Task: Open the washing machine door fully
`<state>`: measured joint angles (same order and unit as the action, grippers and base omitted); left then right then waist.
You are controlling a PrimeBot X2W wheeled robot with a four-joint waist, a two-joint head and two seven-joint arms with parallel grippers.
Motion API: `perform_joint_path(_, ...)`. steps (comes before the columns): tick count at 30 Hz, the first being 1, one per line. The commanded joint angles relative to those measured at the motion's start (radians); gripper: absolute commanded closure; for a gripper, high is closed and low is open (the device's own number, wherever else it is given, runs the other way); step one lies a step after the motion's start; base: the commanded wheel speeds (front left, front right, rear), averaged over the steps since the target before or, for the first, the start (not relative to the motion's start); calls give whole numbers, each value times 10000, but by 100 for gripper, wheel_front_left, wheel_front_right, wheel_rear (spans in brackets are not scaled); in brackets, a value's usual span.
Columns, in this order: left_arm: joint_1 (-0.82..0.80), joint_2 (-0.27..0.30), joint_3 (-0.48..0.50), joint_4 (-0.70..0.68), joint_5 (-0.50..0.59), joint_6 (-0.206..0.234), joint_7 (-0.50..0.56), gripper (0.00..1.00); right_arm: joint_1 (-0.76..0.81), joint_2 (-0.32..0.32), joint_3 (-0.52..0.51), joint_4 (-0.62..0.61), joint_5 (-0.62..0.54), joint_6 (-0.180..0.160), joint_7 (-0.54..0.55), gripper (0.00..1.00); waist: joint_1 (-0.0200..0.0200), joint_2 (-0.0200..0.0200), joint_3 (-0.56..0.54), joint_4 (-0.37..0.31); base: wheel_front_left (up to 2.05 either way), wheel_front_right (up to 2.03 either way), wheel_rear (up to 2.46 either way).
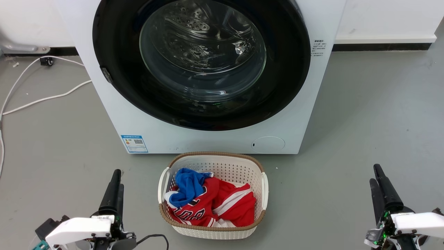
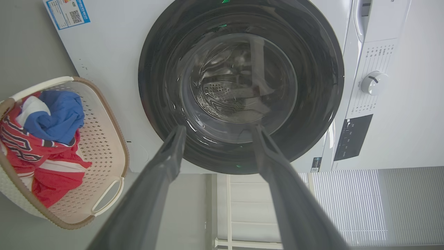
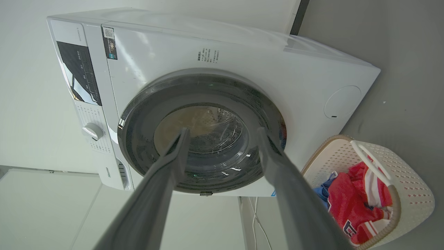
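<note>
Both grippers low in head view, left gripper and right gripper, well apart on either side of the laundry basket. Wrist views show each pair of fingers spread with nothing between them, so both are wide and empty. Washing machine door sits shut, flush on the front of the washing machine, dead ahead beyond the basket, neither gripper near it. Judging by that, we're at the approach step and opening hasn't begun. Small grey tab on the door's left rim in head view, can't tell if it's the pull or the hinge cover, so confirm the free edge before committing. Advice: go in with the arm on the free side, slip one finger behind the rim rather than pinching the glossy face, and pull along an arc about the hinge, not straight back. Expect some latch resistance, then a light swing. Keep the elbow path above the basket, which sits just in front of the machine with red and blue clothes in it. Cable on the floor at left is well clear.
</note>
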<state>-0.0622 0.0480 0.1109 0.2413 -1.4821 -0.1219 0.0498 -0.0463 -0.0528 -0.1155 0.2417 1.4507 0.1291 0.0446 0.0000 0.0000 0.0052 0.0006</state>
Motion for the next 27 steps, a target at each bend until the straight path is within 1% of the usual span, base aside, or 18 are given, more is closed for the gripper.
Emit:
perform_joint_path(1, -136, 16, 31, -306, 345, 33, -100, 0, -69, -24, -6, -308, -379, 15, -100, 0, 0, 0, 3, 0, 0, 0, 0)
perform_joint_path(15, 34, 19, -520, -1260, 3626, 724, -690, 0, 157, -15, 80, -1400, -3534, 17, -681, 0, 0, 0, 33, 7, 0, 0, 0)
perform_joint_path(27, 193, 23, -989, -1540, 6167, 1193, -1131, 0, 465, -8, 431, -2073, -6469, 18, -1117, 0, 0, 0, 38, 13, 0, 0, 0)
